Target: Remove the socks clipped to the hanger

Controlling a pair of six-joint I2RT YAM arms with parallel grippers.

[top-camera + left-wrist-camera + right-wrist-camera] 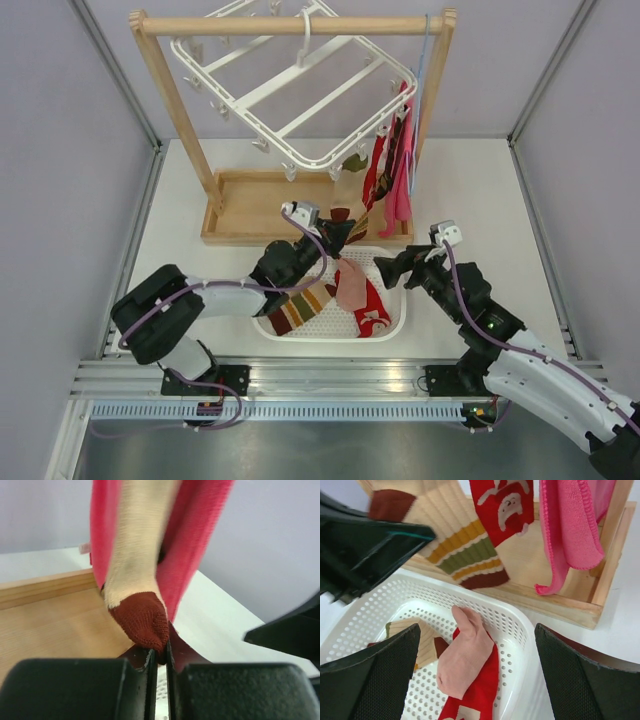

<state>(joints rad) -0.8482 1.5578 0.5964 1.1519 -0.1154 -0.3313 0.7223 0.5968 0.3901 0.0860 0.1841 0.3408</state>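
Pinches cream sock [140, 545] by brown heel in left gripper [159, 657]; right gripper [477, 670] agape.
Looks shallow: may slip on pulling, or drag hanger [305, 160] askew.

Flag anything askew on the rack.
The white hanger hangs tilted from the wooden rack, dipping toward its right side, where all the clipped socks bunch together; its other clips hang bare.

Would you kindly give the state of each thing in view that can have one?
left gripper, shut on the brown heel of cream sock
right gripper, open, at basket edge
cream sock, hanging, heel pinched
red sock, hanging
hanger, tilted on rack bar
basket, holding several socks
pale pink sock, lying in basket
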